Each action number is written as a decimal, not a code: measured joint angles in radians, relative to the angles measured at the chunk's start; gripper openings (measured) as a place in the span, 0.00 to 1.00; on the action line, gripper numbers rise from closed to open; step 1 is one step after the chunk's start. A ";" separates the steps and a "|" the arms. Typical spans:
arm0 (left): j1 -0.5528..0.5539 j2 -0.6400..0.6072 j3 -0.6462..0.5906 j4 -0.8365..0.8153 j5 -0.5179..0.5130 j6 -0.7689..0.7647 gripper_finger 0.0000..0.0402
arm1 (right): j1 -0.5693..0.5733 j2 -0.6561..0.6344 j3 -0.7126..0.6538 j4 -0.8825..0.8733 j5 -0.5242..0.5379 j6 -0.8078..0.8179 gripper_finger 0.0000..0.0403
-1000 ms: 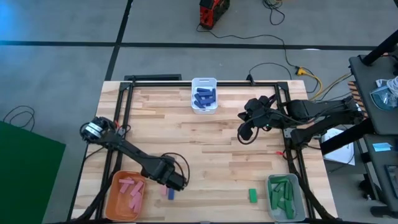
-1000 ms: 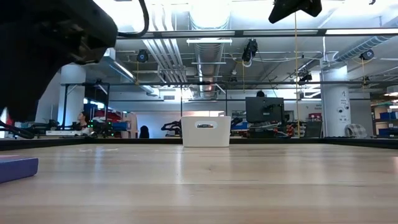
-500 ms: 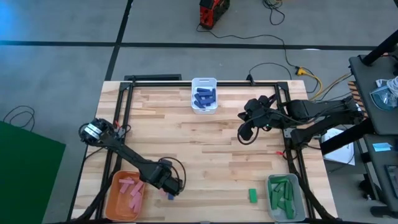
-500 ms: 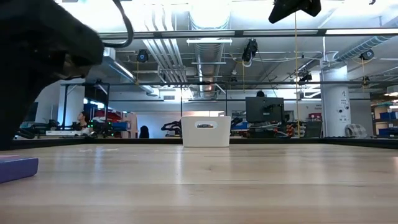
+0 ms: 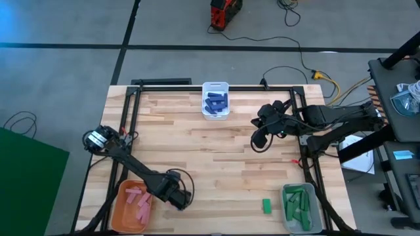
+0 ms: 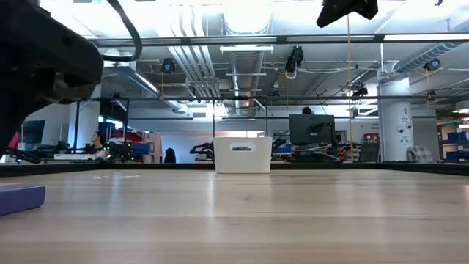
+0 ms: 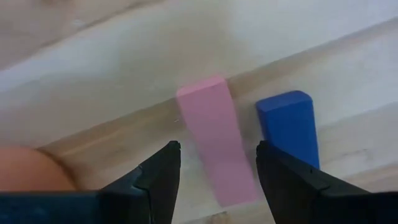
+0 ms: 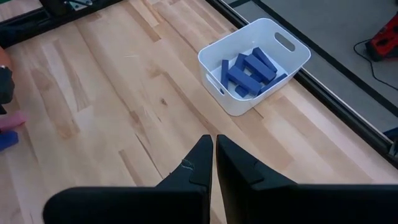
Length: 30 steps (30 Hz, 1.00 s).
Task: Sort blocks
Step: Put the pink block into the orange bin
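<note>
Left wrist view: my left gripper (image 7: 217, 165) hangs spread astride the pink block (image 7: 214, 146), low centre.
Grip: I'd centre, then pinch only pink.
Neighbour: blue block (image 7: 289, 124) lies just beside it.
Room: orange bin (image 5: 130, 204) is near, lower left.
Right gripper (image 8: 214, 163): pressed together, waiting centre-right.

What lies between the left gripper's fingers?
In the left wrist view, a pink block lies on the table between the open left gripper's fingers; a blue block lies just outside.
</note>
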<state>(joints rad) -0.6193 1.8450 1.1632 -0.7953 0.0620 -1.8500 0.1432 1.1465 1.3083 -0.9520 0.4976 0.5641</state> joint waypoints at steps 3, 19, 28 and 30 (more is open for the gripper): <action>-0.001 0.000 -0.015 0.042 -0.001 0.001 0.47 | 0.000 0.000 0.000 0.000 0.000 0.001 0.03; -0.002 0.027 -0.010 0.043 0.000 0.045 0.39 | 0.000 0.000 0.000 0.000 0.000 0.002 0.03; -0.006 0.028 0.034 -0.001 0.002 0.105 0.39 | 0.000 0.000 0.000 0.000 0.001 0.003 0.03; -0.006 0.028 0.050 -0.015 -0.001 0.136 0.39 | 0.000 0.000 0.000 0.000 0.001 0.003 0.03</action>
<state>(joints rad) -0.6254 1.8732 1.2132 -0.8106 0.0614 -1.7141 0.1432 1.1465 1.3083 -0.9520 0.4984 0.5674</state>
